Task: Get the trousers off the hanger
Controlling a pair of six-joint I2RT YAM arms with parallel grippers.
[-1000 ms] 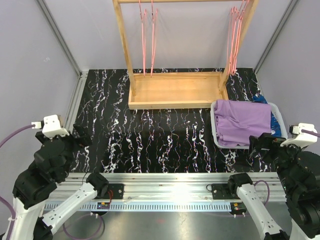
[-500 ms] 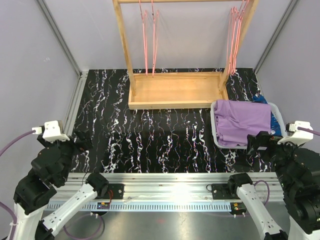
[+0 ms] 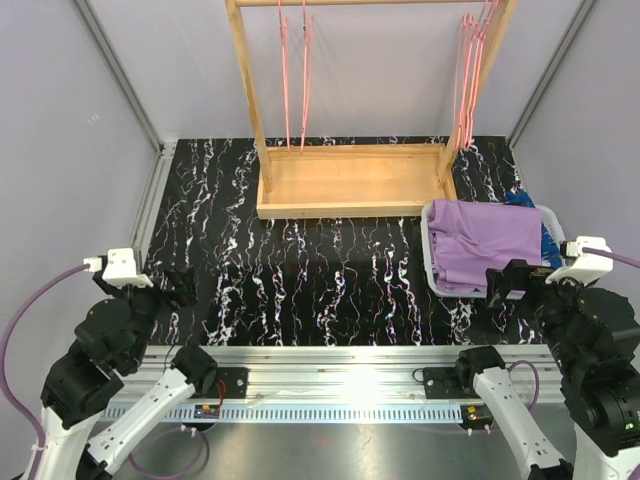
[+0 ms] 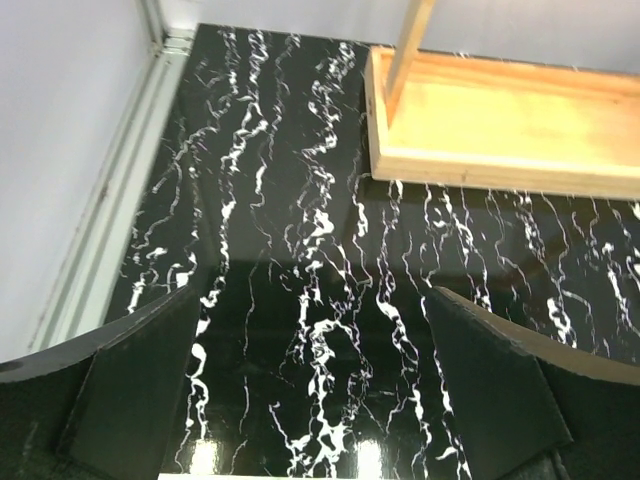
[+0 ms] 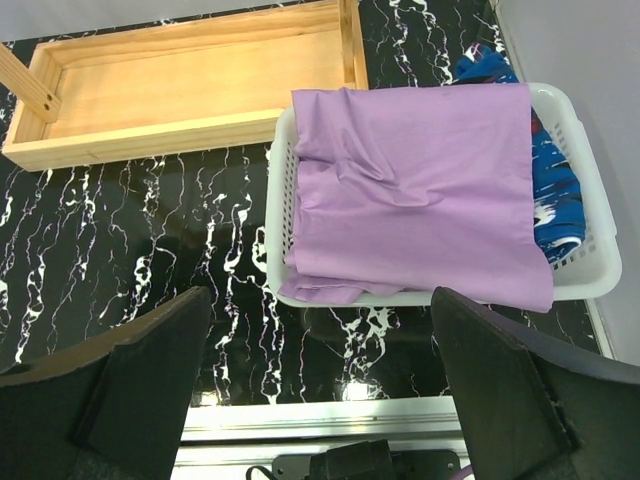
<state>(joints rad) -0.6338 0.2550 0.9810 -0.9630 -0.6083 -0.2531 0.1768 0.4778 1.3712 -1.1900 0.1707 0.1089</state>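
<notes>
The lilac trousers (image 5: pixel 410 190) lie spread across the top of the white basket (image 5: pixel 275 230), with one hem spilling over its near rim. The dark blue trousers (image 5: pixel 555 195) are bunched under them at the basket's right side, so only a streaky patch shows. Lying this way, both garments look to be off the hangers (image 3: pixel 295 70) and dropped where they are meant to collect. Those thin pink hangers dangle bare from the wooden rack (image 3: pixel 350 180), which stands beyond the basket and to its left. A second bunch hangs at the rack post just behind the basket, and no cloth is on any of them. The right gripper (image 5: pixel 320 300) hovers above the basket's near side with its fingers spread wide and nothing between them, its camera looking at a slant down on the pile. The left gripper (image 4: pixel 315 295) is well to the left of the basket over the bare marbled table (image 4: pixel 300 180), fingers likewise apart and empty. With both arms on the near side of the basket and holding nothing, the task appears complete.
</notes>
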